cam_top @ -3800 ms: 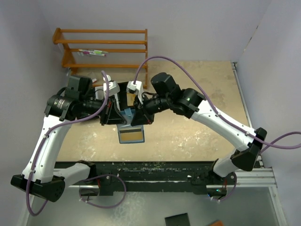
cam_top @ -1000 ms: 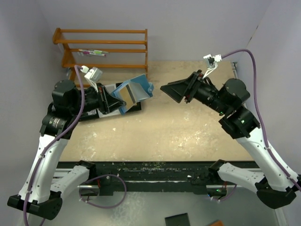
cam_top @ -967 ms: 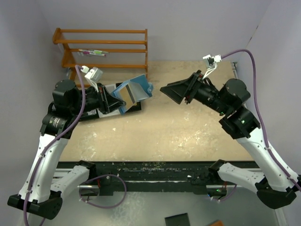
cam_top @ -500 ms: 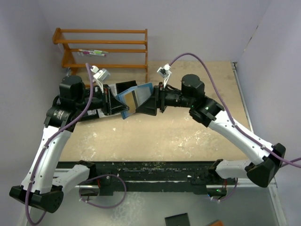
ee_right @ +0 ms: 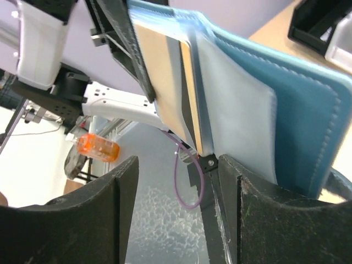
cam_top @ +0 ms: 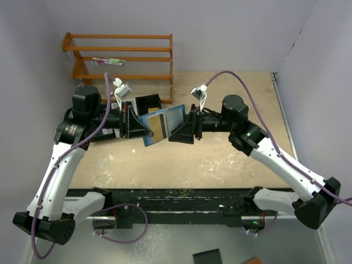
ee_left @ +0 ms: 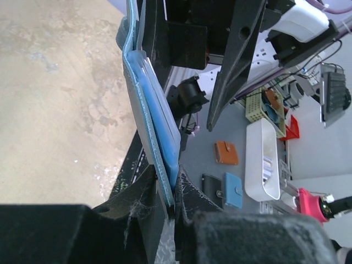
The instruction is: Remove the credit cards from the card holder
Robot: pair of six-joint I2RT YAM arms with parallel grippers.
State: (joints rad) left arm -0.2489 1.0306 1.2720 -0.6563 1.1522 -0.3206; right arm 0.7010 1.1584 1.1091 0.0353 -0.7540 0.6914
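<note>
The credit cards point(ee_right: 162, 77) sit tucked inside the open card holder point(cam_top: 175, 116), which is held in the air above the tan, mottled surface point(cam_top: 220, 159), between the two arms. Only one gold-tan face shows plainly. The right wrist camera catches a second tan edge just behind it, past a dark strip, but how many cards lie in the stack cannot be counted. Pale grey, slightly cloudy pocket film point(ee_right: 236, 110) overlaps the cards, and beyond it spreads the holder's blue cover, soft-looking, with a stitched seam along its rounded edge.

From the left wrist camera the holder appears edge-on, a thin blue curve, so the cards themselves are out of sight there. The left fingers point(ee_left: 135, 206), black and rough-textured, are pinched tight on the holder's near edge, and that edge disappears between them.

The right fingers point(ee_right: 110, 220) stand apart, dark and blunt at the bottom of their own view, with the lower corner of the cards and pockets showing above the gap. Whether either finger touches the holder cannot be made out.

From above, the two black wedges point at each other, with the holder spread flat between them. Behind them a black tray point(cam_top: 147, 102) is mostly hidden by the arms. A slatted wooden rack point(cam_top: 118, 55) stands at the far left edge of the surface.
</note>
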